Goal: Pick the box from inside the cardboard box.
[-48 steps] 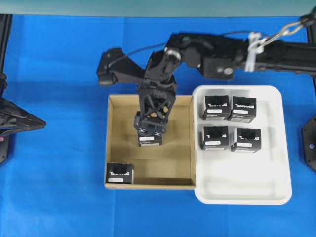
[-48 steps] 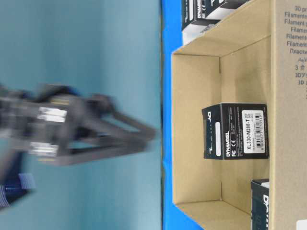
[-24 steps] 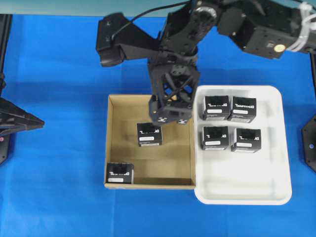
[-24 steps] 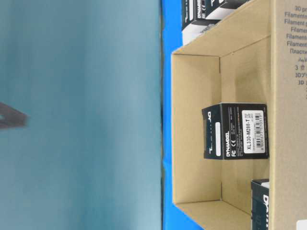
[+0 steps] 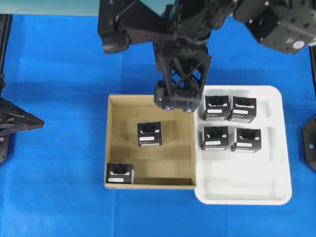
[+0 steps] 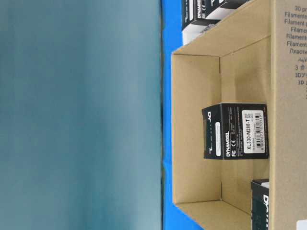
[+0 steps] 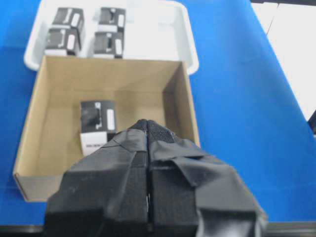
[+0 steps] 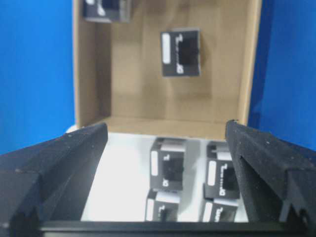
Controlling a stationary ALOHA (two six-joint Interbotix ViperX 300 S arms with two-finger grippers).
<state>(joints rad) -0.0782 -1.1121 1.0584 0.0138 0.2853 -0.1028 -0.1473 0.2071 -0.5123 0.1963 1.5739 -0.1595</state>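
The brown cardboard box (image 5: 181, 163) holds two small black boxes. One box (image 5: 149, 134) (image 6: 235, 131) (image 8: 180, 53) stands near its middle, and another (image 5: 120, 174) (image 8: 106, 10) sits in the near-left corner. My right gripper (image 5: 177, 102) (image 8: 165, 127) hangs high over the cardboard box's far rim, open and holding nothing, well clear of both boxes. At the left edge of the table my left gripper (image 5: 41, 123) (image 7: 148, 124) stays shut and empty; it looks toward the cardboard box (image 7: 138, 98) and the middle box (image 7: 97, 118). No gripper shows in the table-level view.
A white plastic tray (image 5: 247, 182) (image 8: 123, 173) (image 7: 163, 29) touches the cardboard box's right side and carries several identical black boxes at its far end. Blue cloth covers the table. The right arm's links span the far edge of the overhead view.
My right gripper has risen from just over the middle box, drifting toward the far rim and out of the table-level view. Its jaws stayed open. The boxes and left arm have not moved.
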